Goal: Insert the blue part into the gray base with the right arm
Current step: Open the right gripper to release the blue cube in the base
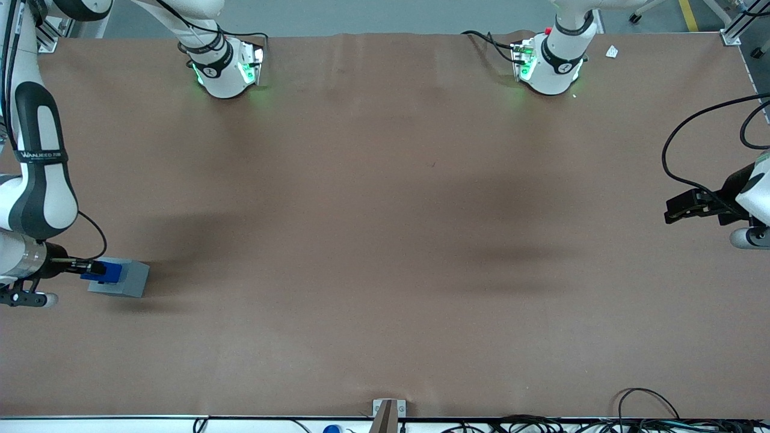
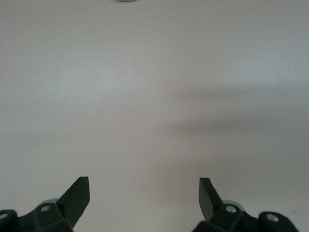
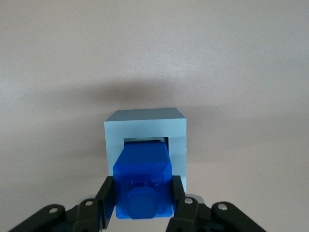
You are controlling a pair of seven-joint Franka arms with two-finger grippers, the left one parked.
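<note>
The gray base stands on the brown table at the working arm's end, fairly near the front camera. The blue part is held between my gripper's fingers, its leading end entering the base's square recess. In the right wrist view the blue part reaches from my gripper into the opening of the gray base. The gripper is shut on the blue part, a black finger pressed against each side. The right arm rises above the base at the table's end.
The brown table mat is bare around the base. Two white pedestals with green lights stand along the table edge farthest from the front camera. Cables lie along the near edge.
</note>
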